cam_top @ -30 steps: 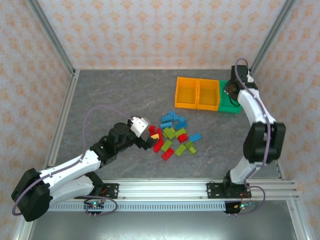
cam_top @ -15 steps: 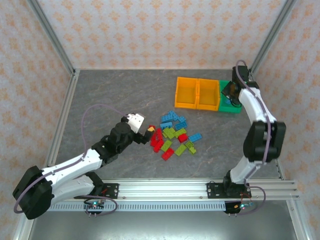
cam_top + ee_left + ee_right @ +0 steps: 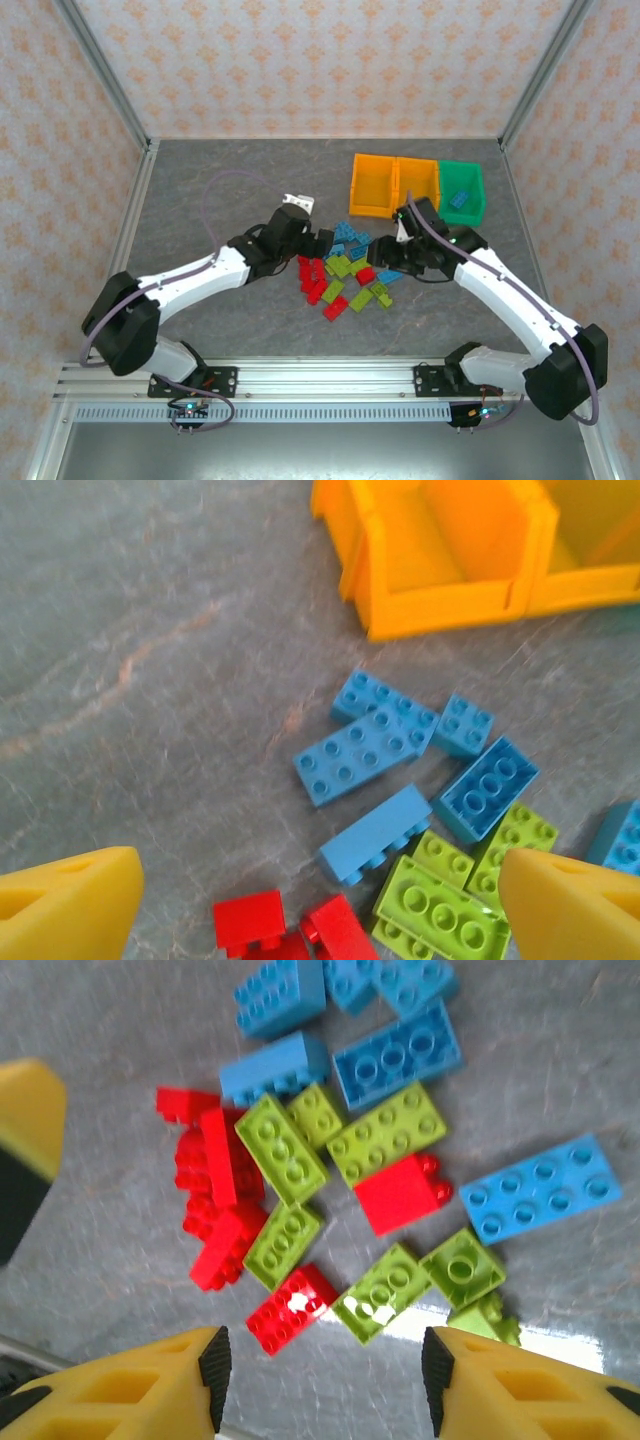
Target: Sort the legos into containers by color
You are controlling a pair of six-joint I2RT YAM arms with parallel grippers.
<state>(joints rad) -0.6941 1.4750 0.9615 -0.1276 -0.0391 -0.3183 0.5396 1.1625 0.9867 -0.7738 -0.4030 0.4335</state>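
Swinging back from the green bin (image 3: 462, 166), a blue brick (image 3: 458, 200) dropped inside, the right gripper (image 3: 386, 256) hovers open and empty over the legos (image 3: 350, 272) on the tabletop; the left gripper (image 3: 326, 240), wide open, has arrived too.

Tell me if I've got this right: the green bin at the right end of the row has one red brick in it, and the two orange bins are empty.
Not quite. The brick in the green bin is light blue, not red, as the top external view shows. The two orange bins are indeed empty.
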